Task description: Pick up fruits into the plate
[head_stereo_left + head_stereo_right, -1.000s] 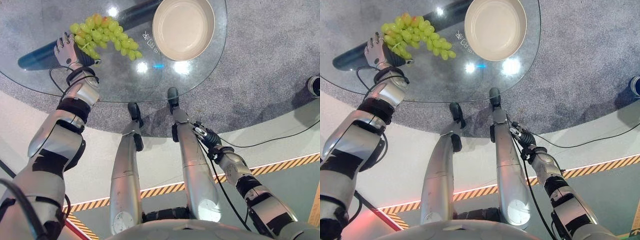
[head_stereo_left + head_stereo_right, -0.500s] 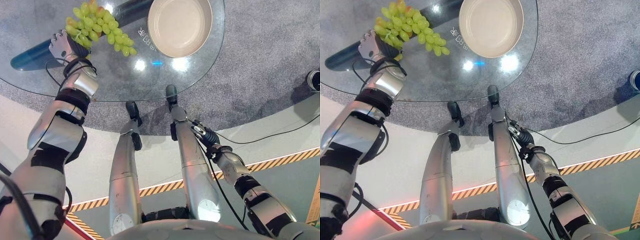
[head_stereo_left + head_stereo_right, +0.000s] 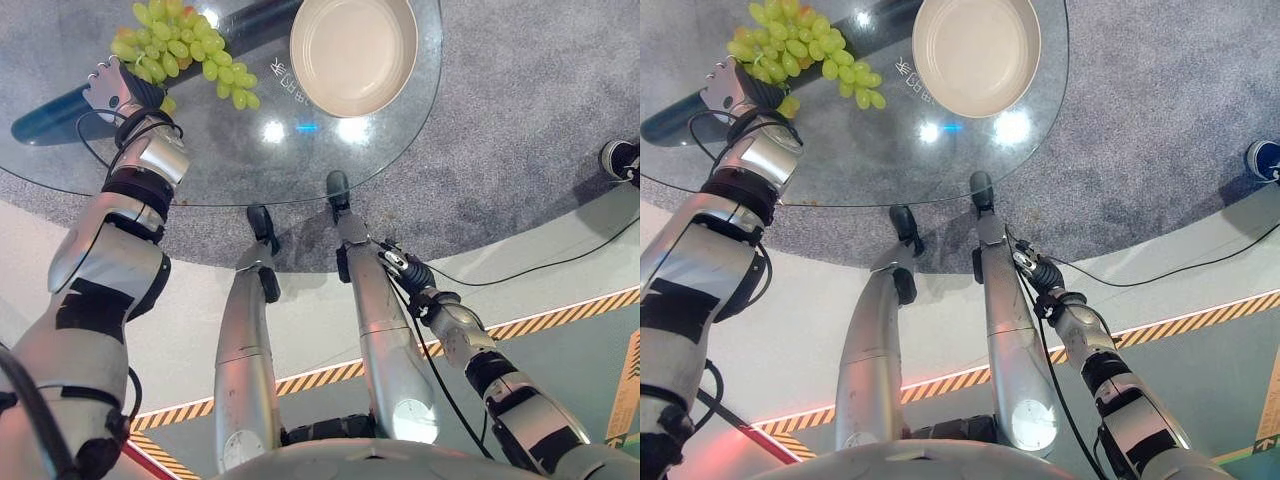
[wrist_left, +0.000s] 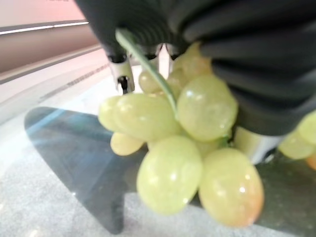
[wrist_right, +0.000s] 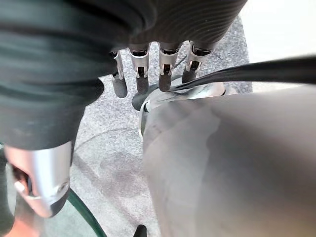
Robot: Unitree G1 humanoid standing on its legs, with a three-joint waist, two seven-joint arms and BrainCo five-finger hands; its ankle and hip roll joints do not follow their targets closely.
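Grapes (image 3: 185, 52): 1 green bunch, a few berries tinged orange, held above the far left part of the table; the loose end trails toward the plate and stops short of it. In the left wrist view the berries (image 4: 173, 163) hang close under the hand's dark cover, with a green stem running up into the grip.

Left hand (image 3: 115, 88): raised over the table's left edge, fingers curled round the near end of the bunch, grasping it.

Right hand (image 3: 400, 268): low beside the robot's body, well apart from the table. In its wrist view the fingers (image 5: 148, 74) hang straight and relaxed, holding nothing.

Plate (image 3: 353, 52): 1 round, cream, shallow dish with a raised rim, standing on the far part of the table, to the right of the grapes; nothing in it.

Table (image 3: 230, 165): round, clear glass top; bright light spots reflect on it near the plate; a dark bar shows through the glass, running from the left edge toward the plate.

Floor (image 3: 520, 120): grey carpet under and around the table, then a pale band and a yellow-and-black striped line nearer the robot.
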